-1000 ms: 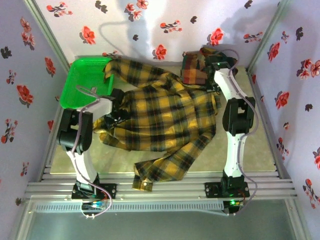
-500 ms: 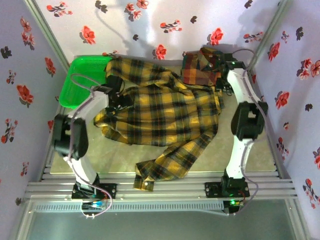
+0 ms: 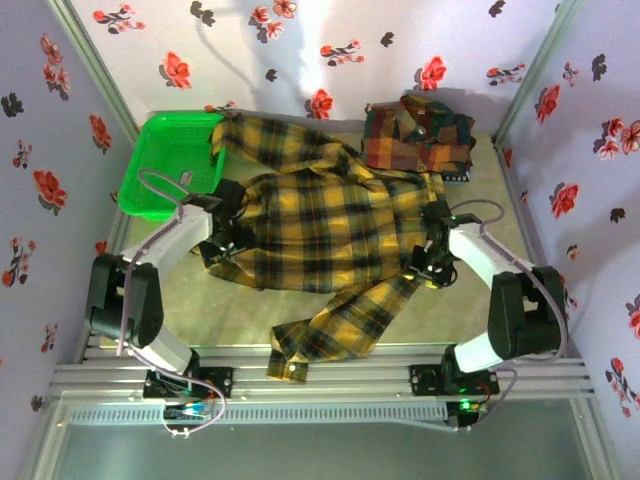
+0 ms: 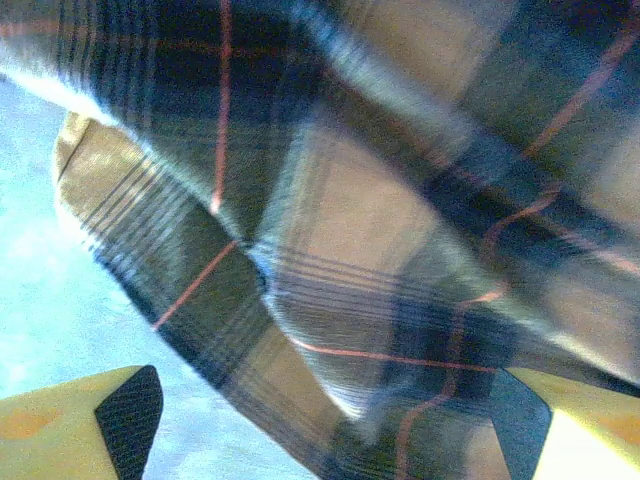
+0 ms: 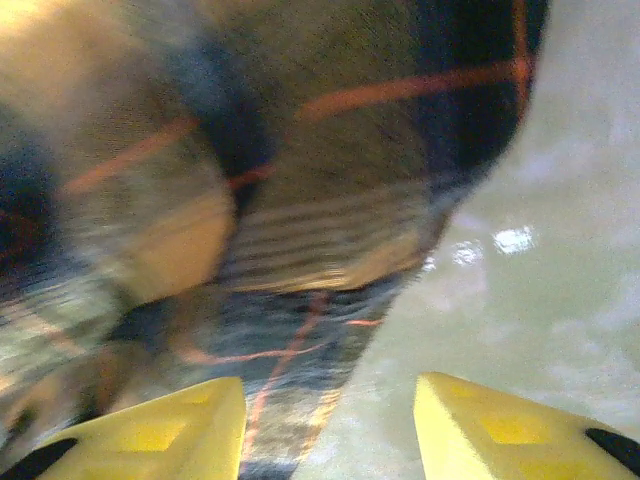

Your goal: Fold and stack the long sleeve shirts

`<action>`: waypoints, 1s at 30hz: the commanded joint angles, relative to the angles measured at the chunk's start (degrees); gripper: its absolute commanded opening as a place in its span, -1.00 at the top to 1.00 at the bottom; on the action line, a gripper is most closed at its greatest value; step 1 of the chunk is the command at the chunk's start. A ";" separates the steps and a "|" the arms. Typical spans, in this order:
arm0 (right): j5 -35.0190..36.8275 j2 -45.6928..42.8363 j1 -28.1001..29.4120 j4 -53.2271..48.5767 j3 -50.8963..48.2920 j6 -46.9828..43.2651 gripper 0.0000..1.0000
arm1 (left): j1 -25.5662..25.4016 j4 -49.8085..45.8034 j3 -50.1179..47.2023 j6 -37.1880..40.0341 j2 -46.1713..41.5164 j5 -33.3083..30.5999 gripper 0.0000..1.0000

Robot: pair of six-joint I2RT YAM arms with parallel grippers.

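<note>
A mustard-yellow and black plaid long sleeve shirt (image 3: pixel 325 225) lies spread over the middle of the table, one sleeve trailing to the front edge. A red, orange and green plaid shirt (image 3: pixel 415 135) sits folded at the back right. My left gripper (image 3: pixel 226 236) is above the yellow shirt's left edge. In the left wrist view the left gripper (image 4: pixel 330 440) is open, with blurred plaid cloth (image 4: pixel 380 250) lying between its fingers. My right gripper (image 3: pixel 430 256) is at the shirt's right edge. In the right wrist view the right gripper (image 5: pixel 330 430) is open over the cloth's hem (image 5: pixel 300 300).
A green plastic basket (image 3: pixel 165 165) stands at the back left, with the yellow shirt's other sleeve draped over its rim. Flowered walls close in three sides. Bare table (image 3: pixel 500 200) shows to the right of the shirt and in front of it.
The right arm has swung from the folded shirt at the back down to the yellow shirt's right edge, and its jaws have opened. The left arm has risen higher at the left edge.
</note>
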 commanded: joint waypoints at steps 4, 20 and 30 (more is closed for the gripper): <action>9.37 7.32 -6.02 9.27 1.82 4.36 0.12 | 0.39 -4.21 -7.53 -6.86 -4.41 -6.37 -0.68; 3.68 5.57 -8.15 8.70 6.64 0.00 0.17 | 5.97 21.63 -22.23 -19.26 -7.85 -3.75 -0.06; -6.28 6.29 -2.89 6.27 14.11 0.26 0.14 | 6.96 26.82 -26.28 -25.41 -3.63 -2.88 0.69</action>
